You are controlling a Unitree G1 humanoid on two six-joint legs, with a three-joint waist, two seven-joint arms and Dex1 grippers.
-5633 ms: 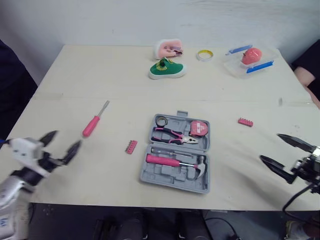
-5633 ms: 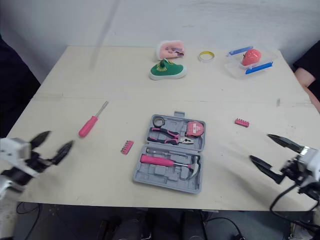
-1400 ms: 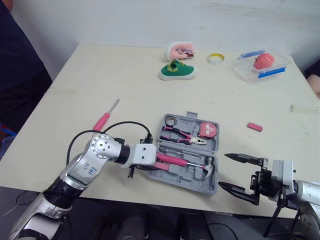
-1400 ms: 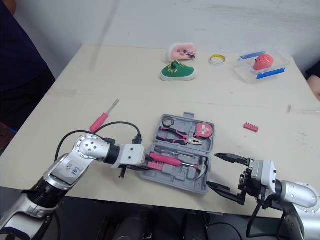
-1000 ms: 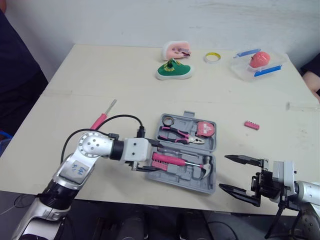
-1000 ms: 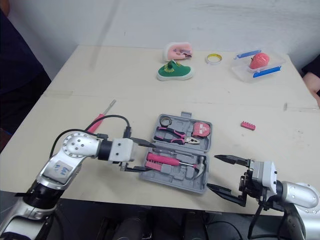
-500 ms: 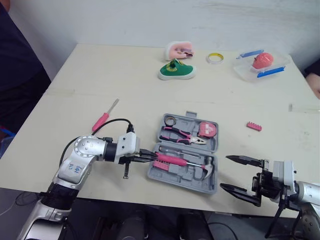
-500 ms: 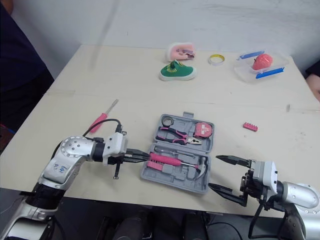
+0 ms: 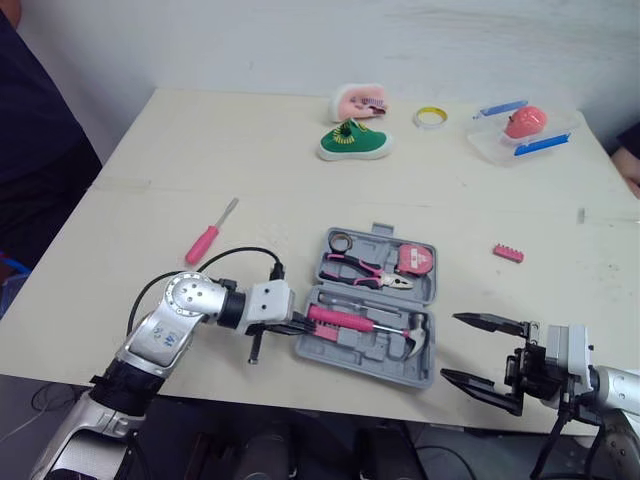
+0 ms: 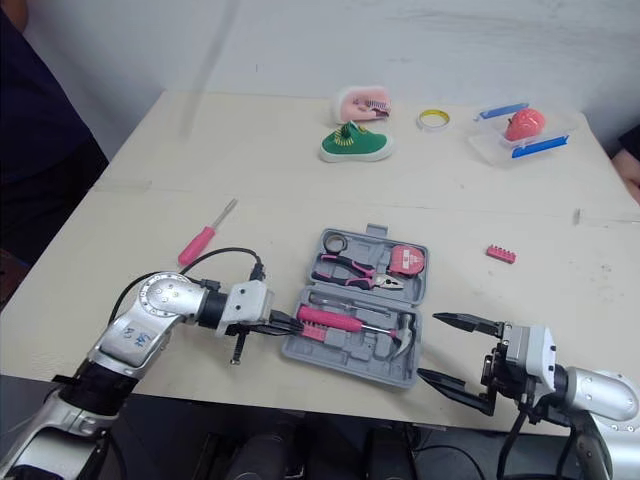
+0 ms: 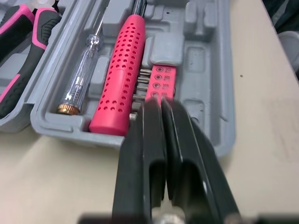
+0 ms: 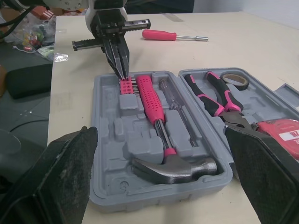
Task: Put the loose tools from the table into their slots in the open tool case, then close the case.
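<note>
The grey tool case (image 9: 352, 359) lies open near the table's front edge. It holds a pink-handled hammer (image 9: 365, 322), pliers (image 9: 362, 270), a tape measure (image 9: 415, 260) and a clear tester screwdriver (image 11: 79, 79). A pink bit holder (image 11: 161, 83) sits in the slot at the case's left end. My left gripper (image 9: 300, 327) is shut, its tips resting at that holder's near edge with nothing between them. A pink-handled screwdriver (image 9: 208, 237) lies loose left of the case. A second pink bit strip (image 9: 508, 253) lies to its right. My right gripper (image 9: 485, 350) stands open right of the case.
At the back of the table are a green shoe (image 9: 353, 140), a pink object (image 9: 362, 100), a yellow tape ring (image 9: 430, 117) and a clear container (image 9: 525, 125) holding something red. A person's dark sleeve (image 9: 40, 150) is at the left and a hand (image 9: 630, 170) at the right edge.
My left gripper stood open at the case's left end a second ago and has since shut, keeping its tips at the bit holder. The right gripper has not moved.
</note>
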